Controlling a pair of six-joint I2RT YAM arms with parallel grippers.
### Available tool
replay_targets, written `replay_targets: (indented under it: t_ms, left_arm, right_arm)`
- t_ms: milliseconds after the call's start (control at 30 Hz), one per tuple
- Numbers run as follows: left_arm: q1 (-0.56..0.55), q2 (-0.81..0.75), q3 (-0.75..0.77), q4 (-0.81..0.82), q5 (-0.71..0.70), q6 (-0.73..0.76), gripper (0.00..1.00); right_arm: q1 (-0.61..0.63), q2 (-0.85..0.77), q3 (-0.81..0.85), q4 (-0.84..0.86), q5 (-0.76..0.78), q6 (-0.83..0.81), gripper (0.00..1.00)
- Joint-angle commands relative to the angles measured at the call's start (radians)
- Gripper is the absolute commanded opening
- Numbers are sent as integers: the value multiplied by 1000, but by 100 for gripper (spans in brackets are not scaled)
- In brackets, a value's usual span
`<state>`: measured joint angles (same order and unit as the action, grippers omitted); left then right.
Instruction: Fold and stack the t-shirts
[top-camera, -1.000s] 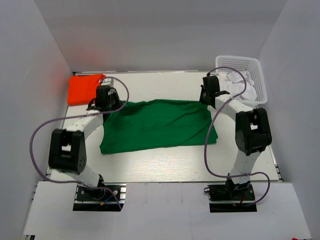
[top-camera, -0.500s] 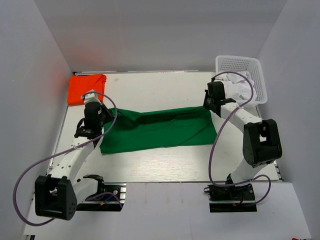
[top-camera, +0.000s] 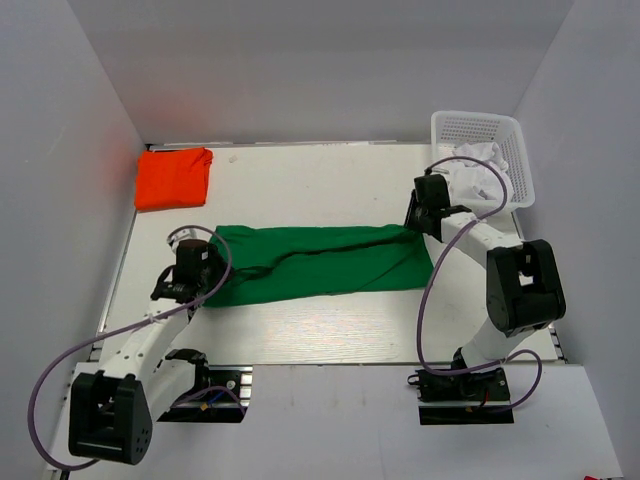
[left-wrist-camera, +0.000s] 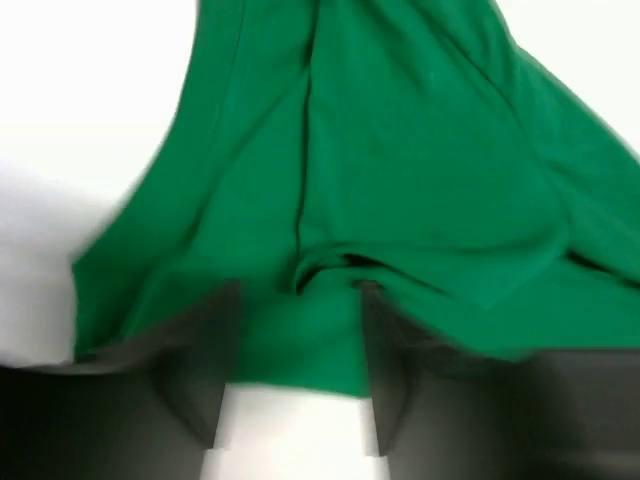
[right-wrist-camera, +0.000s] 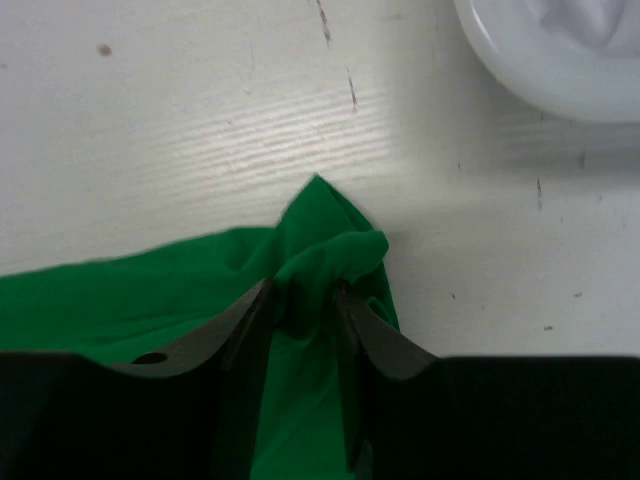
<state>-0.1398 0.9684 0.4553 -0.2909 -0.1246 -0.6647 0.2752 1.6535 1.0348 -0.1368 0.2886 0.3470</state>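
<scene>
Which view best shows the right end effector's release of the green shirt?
Right wrist: the right end effector releases a bunched green shirt corner. Top shows the whole shirt, release hidden. Left wrist: only the other end.

Green t-shirt (top-camera: 330, 268) of matt cloth

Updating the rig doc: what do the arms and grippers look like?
The left arm and right arm have white links, chunky black joint housings and black base plates. A purple cable loops loosely along each. The left gripper and right gripper have dark, tapered fingers. No markings legible.
</scene>
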Motion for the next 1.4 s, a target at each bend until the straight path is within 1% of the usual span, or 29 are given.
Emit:
replay_targets:
  t_ms: [0,33,100,133,167,200,267,367,433,467,500,567,700,800,867,900,967,1000,1033,1067,1100,1133,1167,1200,1233,1267,1300,1333,1367]
  left_arm:
    - [0,-89,-3,-152,86,-105,66]
    - [0,-105,11,-209,86,-114,69]
    - [0,-138,42,-244,76,-124,88]
    - [0,-161,57,-267,66,-124,95]
    - [0,-161,92,-267,47,-124,100]
    - [0,-162,108,-267,46,-124,100]
    - [0,-143,147,-205,46,-102,100]
    - [0,-71,175,-65,103,-70,100]
    - [0,42,190,-4,167,-70,100]
    - [0,85,200,56,204,-58,100]
    - [0,131,218,76,223,-58,100]
    - [0,277,264,108,252,-49,100]
    - [0,479,338,139,272,-39,100]
    - [0,591,382,150,283,-39,100]
    - [0,647,419,164,283,-39,100]
    - [0,676,436,164,283,-39,100]
    - [0,771,497,164,273,-39,100]
    - [0,806,523,164,282,-39,100]
    - [0,844,586,173,283,-39,100]
    - [-9,933,624,182,283,-39,100]
    - [-9,984,667,182,283,-48,100]
    - [-9,1039,772,182,283,-49,100]
    - [-9,1096,834,150,296,-49,100]
    - [-9,1213,903,132,305,-61,100]
    - [-9,1268,1031,122,315,-61,100]
    - [-21,1321,1098,122,331,-61,100]
    - [-21,1378,1243,122,348,-73,100]
    - [-33,1493,1326,122,393,-73,100]
    - [-47,1557,1417,96,419,-73,100]
  right_arm:
    - [-4,-46,-62,-26,63,59,43]
    - [-4,-72,-87,-20,66,60,51]
    - [-4,-112,-102,-24,84,61,58]
    - [-5,-138,-99,-29,87,61,64]
    - [-4,-150,-96,-35,87,58,82]
    - [-4,-170,-93,-37,80,57,90]
    - [-1,-184,-75,-34,35,40,90]
    - [5,-181,-53,-6,-103,11,90]
    - [15,-147,-39,20,-150,-8,90]
    - [22,-137,-32,40,-188,-17,90]
    - [27,-109,-15,51,-204,-23,90]
    - [38,-54,17,57,-241,-23,90]
    - [39,79,50,59,-258,-8,90]
    - [39,109,45,40,-223,17,90]
    - [35,109,16,31,-198,41,90]
    - [33,100,-2,28,-159,47,90]
    - [38,86,-42,22,-152,53,90]
    - [42,59,-59,22,-179,52,90]
    - [47,46,-106,28,-198,49,90]
    - [51,37,-123,34,-248,40,90]
    - [62,0,-148,37,-275,27,90]
    - [84,-20,-188,39,-378,17,90]
    - [113,-37,-211,78,-402,14,90]
    - [134,-105,-260,91,-417,-6,90]
    - [177,-128,-301,100,-452,-8,90]
    - [232,-164,-332,97,-459,-20,90]
    - [261,-193,-341,92,-457,-23,90]
    - [356,-199,-351,92,-488,-31,90]
    - [392,-205,-369,101,-509,-43,90]
